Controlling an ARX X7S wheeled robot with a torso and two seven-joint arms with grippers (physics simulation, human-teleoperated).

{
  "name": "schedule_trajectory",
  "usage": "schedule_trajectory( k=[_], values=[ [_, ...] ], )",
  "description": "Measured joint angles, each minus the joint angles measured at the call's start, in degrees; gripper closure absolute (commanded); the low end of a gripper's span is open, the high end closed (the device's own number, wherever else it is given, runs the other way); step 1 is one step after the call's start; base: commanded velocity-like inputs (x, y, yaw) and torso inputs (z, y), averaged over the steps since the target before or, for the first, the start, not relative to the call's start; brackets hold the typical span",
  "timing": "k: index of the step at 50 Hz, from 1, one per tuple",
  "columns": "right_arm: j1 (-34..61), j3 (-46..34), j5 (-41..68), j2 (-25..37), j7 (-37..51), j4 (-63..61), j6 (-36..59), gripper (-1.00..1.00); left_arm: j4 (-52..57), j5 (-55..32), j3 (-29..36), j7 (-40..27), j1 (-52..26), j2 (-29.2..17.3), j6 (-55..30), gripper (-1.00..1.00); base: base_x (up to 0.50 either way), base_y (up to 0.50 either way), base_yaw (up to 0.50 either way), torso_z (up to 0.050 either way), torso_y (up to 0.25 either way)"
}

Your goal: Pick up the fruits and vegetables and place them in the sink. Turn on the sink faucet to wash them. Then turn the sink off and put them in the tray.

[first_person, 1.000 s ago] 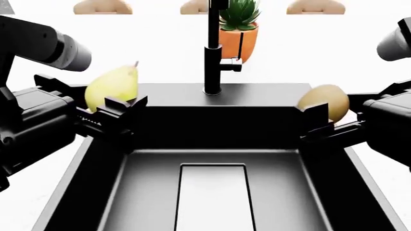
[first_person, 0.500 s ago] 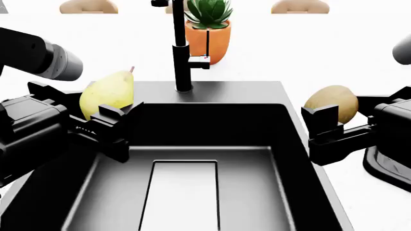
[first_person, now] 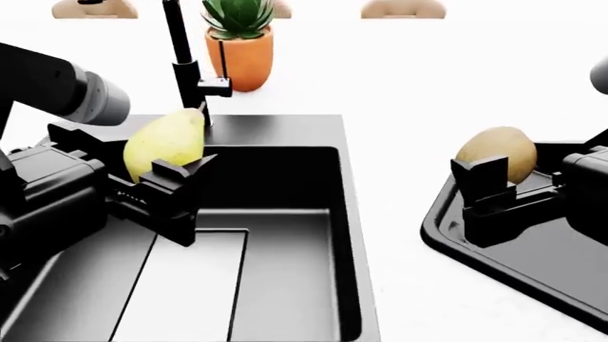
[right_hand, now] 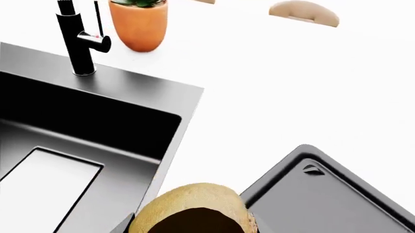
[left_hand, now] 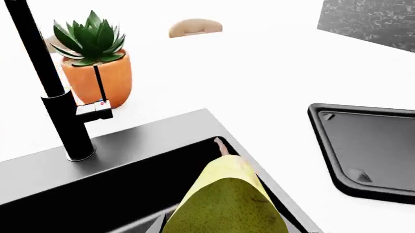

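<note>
A yellow-green pear [first_person: 167,143] [left_hand: 227,204] hangs over the left side of the black sink [first_person: 314,178] [left_hand: 129,145] [right_hand: 97,111], with my left gripper [first_person: 142,167] shut on it. The brown oval fruit [first_person: 497,152] [right_hand: 191,208] is held in my shut right gripper [first_person: 517,182] above the near-left part of the black tray [first_person: 446,242] [left_hand: 363,145] [right_hand: 311,194]. The slim black faucet [first_person: 185,68] [left_hand: 58,97] [right_hand: 77,39] stands on the sink's back rim, its side lever pointing right.
An orange pot with a green plant [first_person: 238,43] [left_hand: 97,68] [right_hand: 138,22] stands behind the faucet. Tan rounded shapes [first_person: 403,8] line the far edge of the white counter. A dark speckled wall patch [left_hand: 370,19] shows at one corner of the left wrist view.
The view has swung right: sink and faucet slid left and part of the tray came into view. My right gripper with the brown fruit went from beside the sink to above the tray. Both grips unchanged.
</note>
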Motion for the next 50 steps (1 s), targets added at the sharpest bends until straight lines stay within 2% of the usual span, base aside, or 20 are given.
schedule_trajectory(
  k=[50],
  values=[
    [-1.8,0.1,-0.7,-0.3,-0.5,0.9,0.7,1.0,-1.3,0.4,0.1,0.5,0.2,0.7,-0.7,1.0,0.0,-0.5,0.0,0.0,0.0]
  ],
)
